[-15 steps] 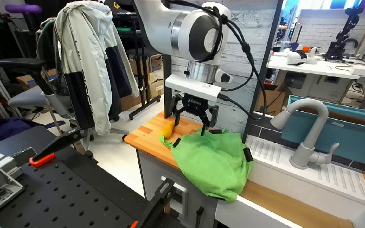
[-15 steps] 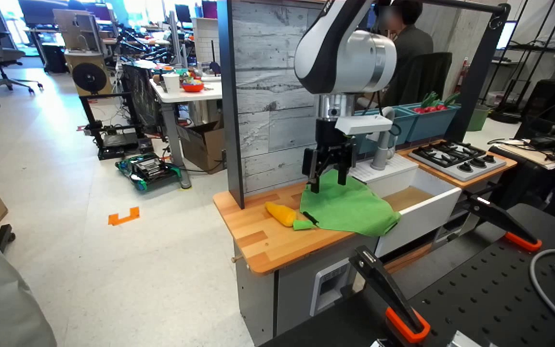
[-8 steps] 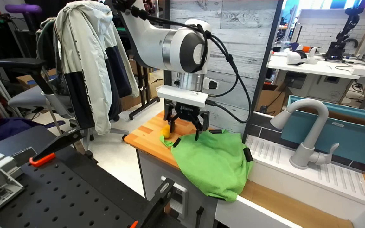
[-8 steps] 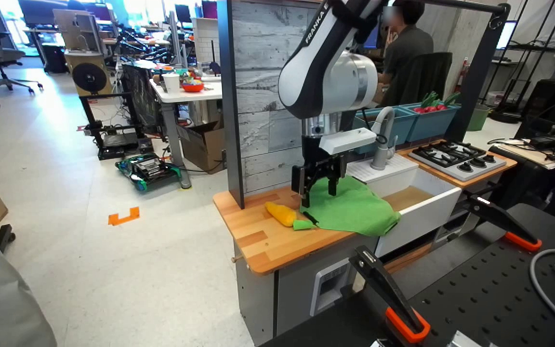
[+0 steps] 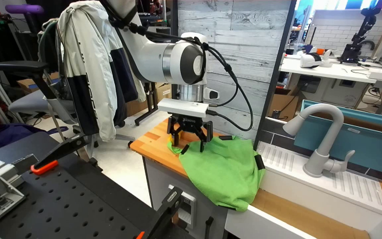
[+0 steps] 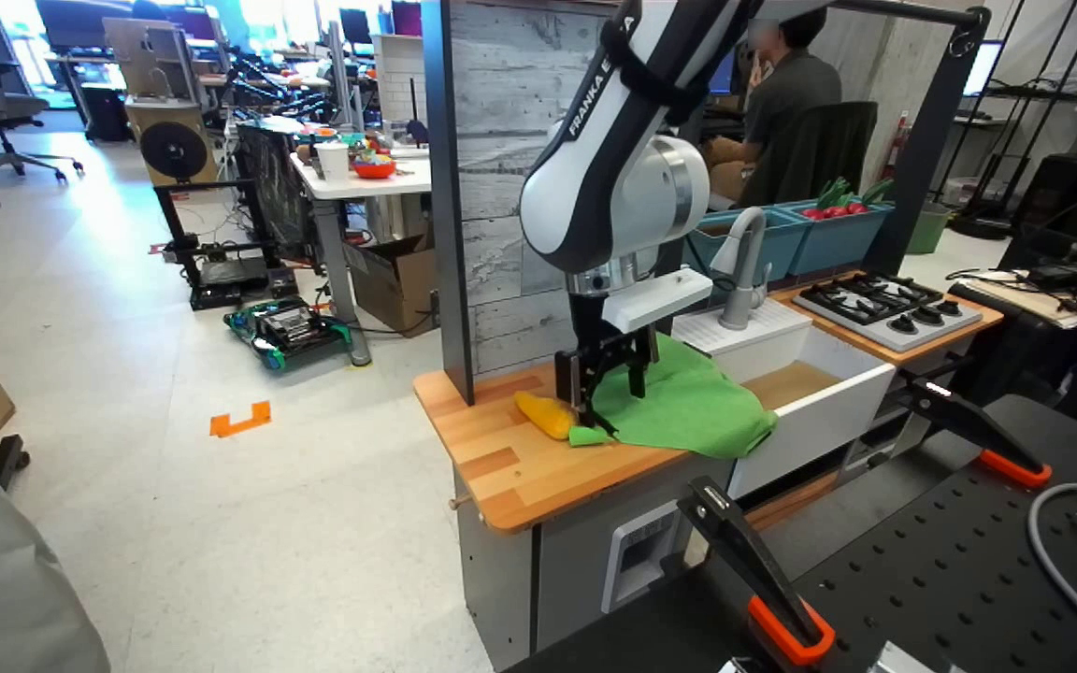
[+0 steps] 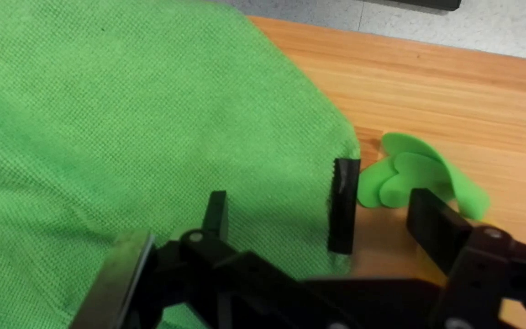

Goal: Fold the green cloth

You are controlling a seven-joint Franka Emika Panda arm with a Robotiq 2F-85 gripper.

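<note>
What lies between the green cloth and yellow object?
Wooden countertop and a curled green piece. Wrist view shows the latter beside the green cloth, partly behind a fingertip; both exterior views, by the yellow object.

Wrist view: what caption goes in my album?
Black strip along one edge of a green woven cloth, framed by the open black end effector, beside curled green leaves.

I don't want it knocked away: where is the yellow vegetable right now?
In an exterior view, the yellow vegetable lies on the wooden counter, just left of the green cloth in the picture, close to the open hand.
</note>
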